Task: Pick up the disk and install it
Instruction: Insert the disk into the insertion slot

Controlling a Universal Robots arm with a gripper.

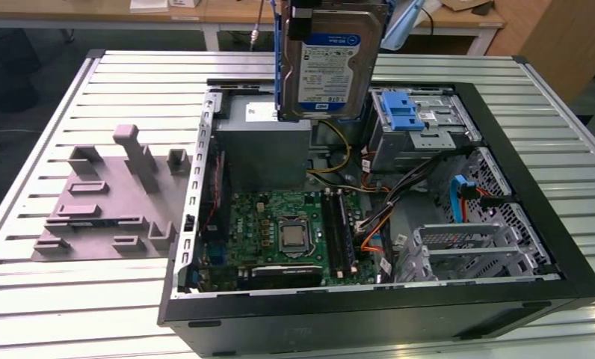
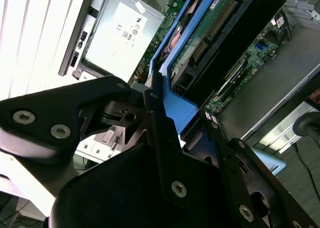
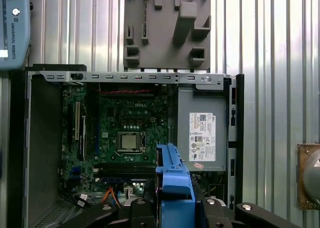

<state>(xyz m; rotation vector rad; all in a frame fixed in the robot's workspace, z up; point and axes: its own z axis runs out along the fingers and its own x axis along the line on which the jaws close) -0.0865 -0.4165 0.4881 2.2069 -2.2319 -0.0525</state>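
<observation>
Toward the left edge of the worktop (image 1: 128, 82) a grey fixture plate (image 1: 103, 198) is lying flat, well apart from the work. Beside it the open computer case (image 1: 377, 318) is taking up the worktop's middle and right, with its motherboard (image 1: 282, 232) lying bare inside. Over the case's far edge the disk (image 1: 327, 71) is hanging upright, label showing, above the grey power-supply box (image 1: 262, 146). From here I cannot quite tell whether its lower edge is clear of that box. The gripper (image 3: 175, 208) is holding it from above, with its fingers (image 2: 157, 123) clamping on the blue bracket (image 2: 182, 110). To my mind this carry is calling for a plumb disk and a grip sitting square on the bracket. Further right, the blue latch with its metal cage (image 1: 409, 112) and the loose cables (image 1: 369, 224) are crowding the space below, ready to snag a low corner.
</observation>
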